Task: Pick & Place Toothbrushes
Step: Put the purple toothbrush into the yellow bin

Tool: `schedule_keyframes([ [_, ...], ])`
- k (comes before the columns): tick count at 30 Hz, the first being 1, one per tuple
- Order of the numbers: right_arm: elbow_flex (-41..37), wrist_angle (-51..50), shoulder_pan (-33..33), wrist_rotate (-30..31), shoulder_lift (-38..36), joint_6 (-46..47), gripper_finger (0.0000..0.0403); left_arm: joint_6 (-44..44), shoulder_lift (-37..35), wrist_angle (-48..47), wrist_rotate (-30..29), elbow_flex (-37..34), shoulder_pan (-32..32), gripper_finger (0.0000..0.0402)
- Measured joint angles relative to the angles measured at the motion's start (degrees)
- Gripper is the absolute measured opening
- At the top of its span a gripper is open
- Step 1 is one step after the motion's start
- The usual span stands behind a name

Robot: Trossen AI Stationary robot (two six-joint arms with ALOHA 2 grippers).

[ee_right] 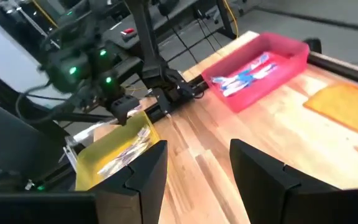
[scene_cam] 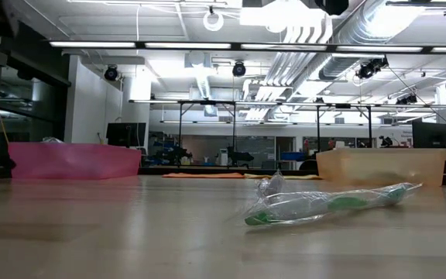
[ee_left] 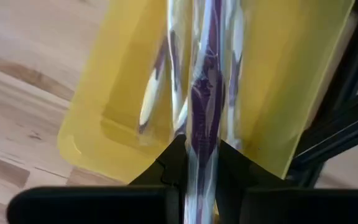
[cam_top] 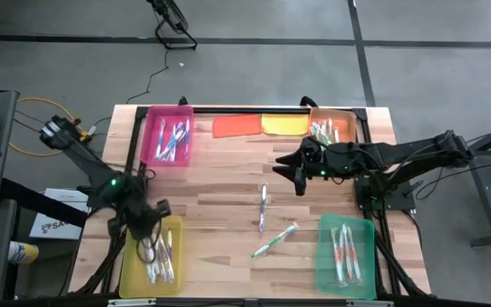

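Note:
My left gripper [cam_top: 147, 243] hangs over the yellow tray [cam_top: 176, 271] at the table's near left, shut on a purple toothbrush [ee_left: 205, 93] in a clear wrapper. Other wrapped toothbrushes [ee_left: 151, 106] lie in that tray. My right gripper [cam_top: 297, 176] stands open above the table near the orange tray [cam_top: 346, 113], with nothing between its fingers [ee_right: 148, 174]. Two toothbrushes lie flat on the wood mid-table: a purple one [cam_top: 262, 207] and a green one [cam_top: 275, 241], and the low view shows the green toothbrush [scene_cam: 324, 205] close up. My left gripper pinches the wrapped purple toothbrush's shaft [ee_left: 199, 146] between its two fingers [ee_left: 169, 165]. The fingers slant steeply down from above. The toothbrush runs on past the fingertips over the yellow tray; whether its far end touches the tray's contents I cannot tell.
A pink tray [cam_top: 153, 153] with toothbrushes stands at the far left and a green tray [cam_top: 326, 256] with toothbrushes at the near right. An orange cloth [cam_top: 237, 125] and a yellow cloth [cam_top: 284, 124] lie along the far edge. Bare wood lies between the trays.

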Motion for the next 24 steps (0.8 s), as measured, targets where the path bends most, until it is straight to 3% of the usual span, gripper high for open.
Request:
schedule_keyframes([
  [7, -0.02, -5.47, -0.03, 5.28, 1.21, 12.27, 0.0168, 4.83, 9.58, 0.95, -6.53, 0.0, -9.16, 0.0041],
  [13, -0.06, -10.96, -0.11, 5.06, 3.93, 20.28, 0.0168, 9.19, 18.24, 2.11, -7.18, 0.0, -13.5, 0.0041],
  [18, -0.06, -10.88, -0.13, 3.15, 5.99, 21.69, 0.0168, 10.52, 22.67, 3.16, -8.08, 0.0, -14.77, 0.0041],
  [20, -0.06, -11.47, -0.11, 2.55, 6.77, 22.72, 0.0168, 10.15, 23.8, 3.56, -8.07, 0.0, -14.72, 0.0056],
  [24, -0.04, -12.64, -0.11, 2.17, 8.81, 28.77, 0.0168, 10.15, 24.56, 6.25, -8.18, -0.02, -14.7, 0.0134],
])
